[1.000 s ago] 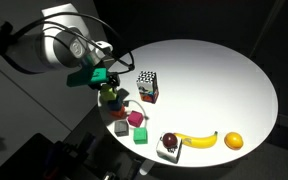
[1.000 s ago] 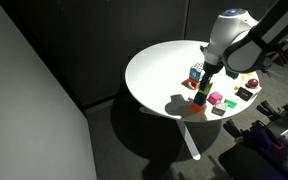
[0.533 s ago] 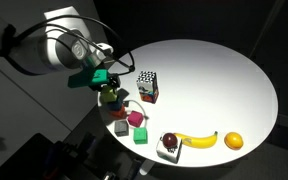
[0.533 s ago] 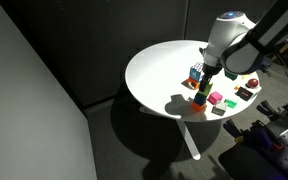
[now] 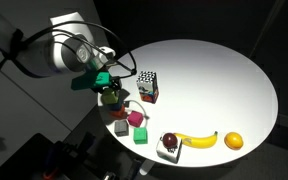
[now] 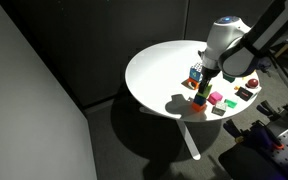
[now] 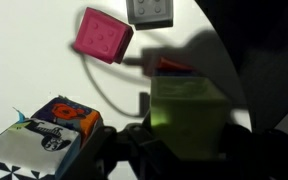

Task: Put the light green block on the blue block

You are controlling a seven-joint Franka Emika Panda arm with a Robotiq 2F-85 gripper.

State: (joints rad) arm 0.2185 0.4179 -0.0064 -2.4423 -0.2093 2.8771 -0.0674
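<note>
In the wrist view the light green block (image 7: 189, 120) sits in shadow between the dark fingers of my gripper (image 7: 184, 150), which is shut on it. A red-orange edge (image 7: 174, 66) shows just beyond the block. In both exterior views my gripper (image 5: 108, 86) (image 6: 202, 84) is low over a small stack of blocks (image 6: 199, 98) near the table's edge, with the light green block (image 5: 111, 96) at its tips. The blue block is visible under the gripper and the light green block.
A patterned box (image 5: 147, 86) (image 7: 44, 140) stands close beside the gripper. A pink block (image 7: 104, 35) (image 5: 136, 120), a grey block (image 7: 151, 10) (image 5: 121, 128), an emerald-green block (image 5: 141, 135), a banana (image 5: 194, 140) and an orange fruit (image 5: 233, 141) lie on the round white table (image 5: 214, 80).
The arm has shifted only slightly. The gripper stays over the stack with the light green block between its fingers.
</note>
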